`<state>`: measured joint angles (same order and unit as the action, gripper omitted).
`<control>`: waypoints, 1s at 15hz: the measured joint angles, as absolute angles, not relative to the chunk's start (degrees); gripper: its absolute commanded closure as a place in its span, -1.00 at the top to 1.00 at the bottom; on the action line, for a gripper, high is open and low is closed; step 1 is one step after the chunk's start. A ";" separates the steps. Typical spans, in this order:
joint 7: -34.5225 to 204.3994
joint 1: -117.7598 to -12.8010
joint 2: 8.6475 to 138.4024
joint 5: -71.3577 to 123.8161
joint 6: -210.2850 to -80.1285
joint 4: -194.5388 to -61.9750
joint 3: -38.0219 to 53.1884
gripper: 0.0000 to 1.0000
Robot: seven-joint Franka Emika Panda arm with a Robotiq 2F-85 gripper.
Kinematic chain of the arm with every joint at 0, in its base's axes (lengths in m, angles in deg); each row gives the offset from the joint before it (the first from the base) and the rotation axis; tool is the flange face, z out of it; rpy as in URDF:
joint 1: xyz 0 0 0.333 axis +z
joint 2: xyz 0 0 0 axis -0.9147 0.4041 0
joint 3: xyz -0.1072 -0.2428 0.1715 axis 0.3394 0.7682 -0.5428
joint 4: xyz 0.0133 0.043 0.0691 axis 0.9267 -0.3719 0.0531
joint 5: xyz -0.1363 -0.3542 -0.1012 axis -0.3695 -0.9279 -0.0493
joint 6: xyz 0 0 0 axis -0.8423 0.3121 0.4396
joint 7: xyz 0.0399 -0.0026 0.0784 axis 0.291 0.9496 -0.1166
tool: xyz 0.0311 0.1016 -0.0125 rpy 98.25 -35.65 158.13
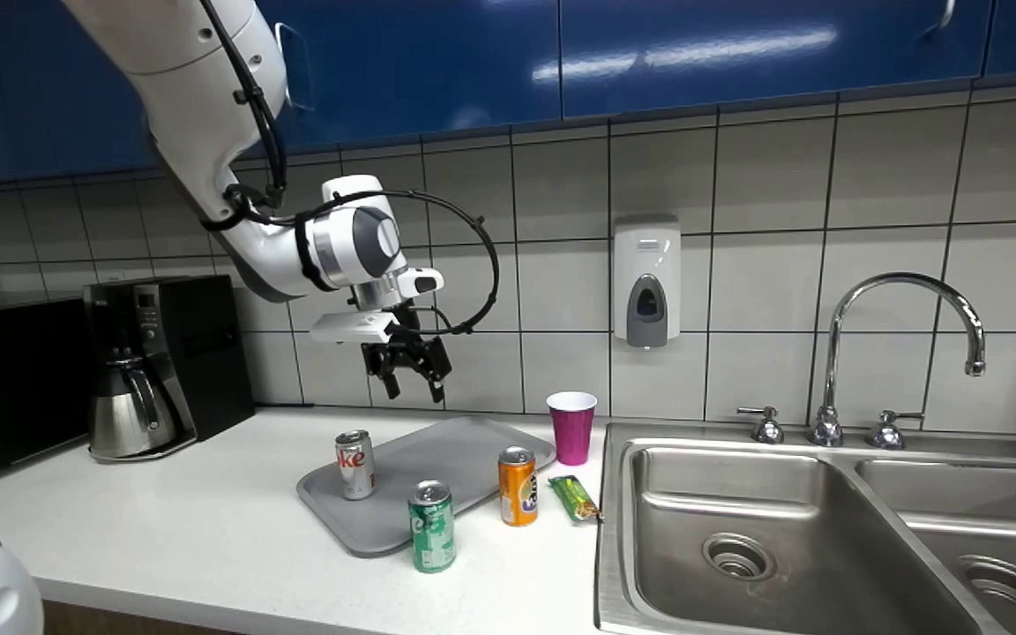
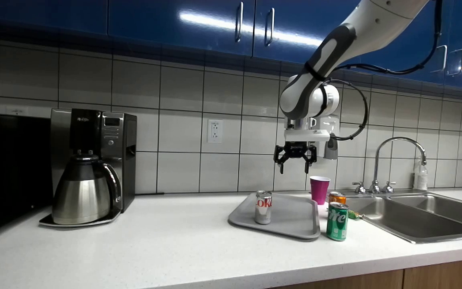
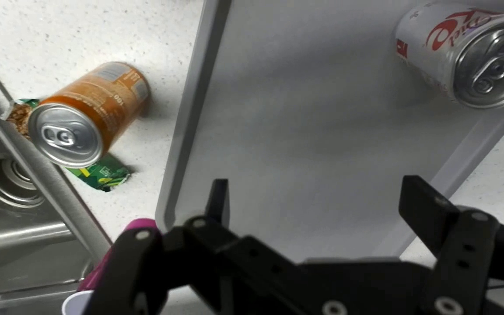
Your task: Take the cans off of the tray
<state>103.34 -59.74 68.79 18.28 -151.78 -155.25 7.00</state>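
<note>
The silver can with red marks [image 1: 355, 466] [image 2: 263, 208] [image 3: 457, 48] stands upright on the grey tray [image 1: 459, 450] [image 2: 295, 212] [image 3: 295, 127], near one edge. The orange can [image 1: 518, 487] [image 2: 337, 197] [image 3: 99, 107] stands on the counter beside the tray, on the sink side. The green can [image 1: 432, 529] [image 2: 337, 222] stands on the counter just off the tray's front corner; it is out of the wrist view. In both exterior views the orange can is off the tray. My gripper [image 1: 414, 388] [image 2: 294, 169] [image 3: 313, 188] is open and empty, high above the tray's back part.
A magenta cup [image 1: 572, 432] [image 2: 319, 190] [image 3: 99, 271] stands behind the tray's sink-side corner. A green snack wrapper [image 1: 573, 498] [image 3: 105, 173] lies near the orange can and the steel sink [image 1: 616, 529]. A coffee maker [image 1: 146, 370] [image 2: 94, 160] stands at the far end. Blue cabinets [image 2: 215, 24] hang above.
</note>
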 measured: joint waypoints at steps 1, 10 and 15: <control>103.31 -59.50 68.79 18.28 -151.78 -155.25 6.66 1.00; 102.75 -56.30 68.78 18.28 -151.73 -155.96 2.84 1.00; 102.75 -55.08 68.77 18.29 -151.73 -157.32 1.15 1.00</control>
